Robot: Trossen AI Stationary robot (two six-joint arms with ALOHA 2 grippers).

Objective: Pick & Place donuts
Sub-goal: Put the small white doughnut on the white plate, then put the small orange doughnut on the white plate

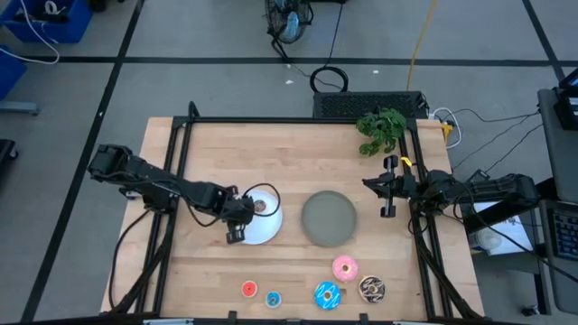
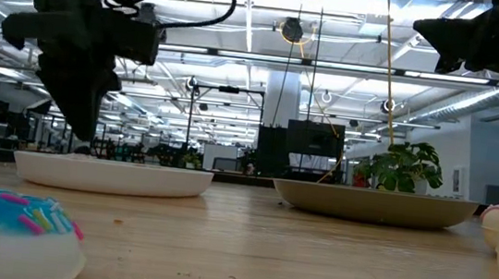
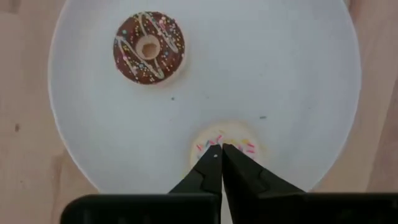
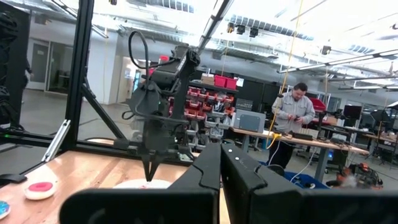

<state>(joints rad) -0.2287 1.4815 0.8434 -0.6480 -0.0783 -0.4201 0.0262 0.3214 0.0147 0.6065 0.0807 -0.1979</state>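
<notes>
A white plate carries a small brown donut and a small white sprinkled donut. My left gripper is shut and points down, its tips over the middle of the white donut, whose near half they hide. In the low view the left gripper reaches down to plate level. Five donuts lie flat near the table's near edge: red, small blue, blue sprinkled, pink and chocolate sprinkled. My right gripper is shut and waits high at the right edge. My left gripper comes at the white donut from above, its shut fingertips standing at the donut's middle. The fingers cover that spot, so I cannot tell whether they touch the donut. The donut lies flat on the white plate.
A grey plate sits right of the white one, with nothing on it. A green plant stands at the far right corner. Bare wood lies between the plates and the row of donuts. A person stands in the room beyond the table.
</notes>
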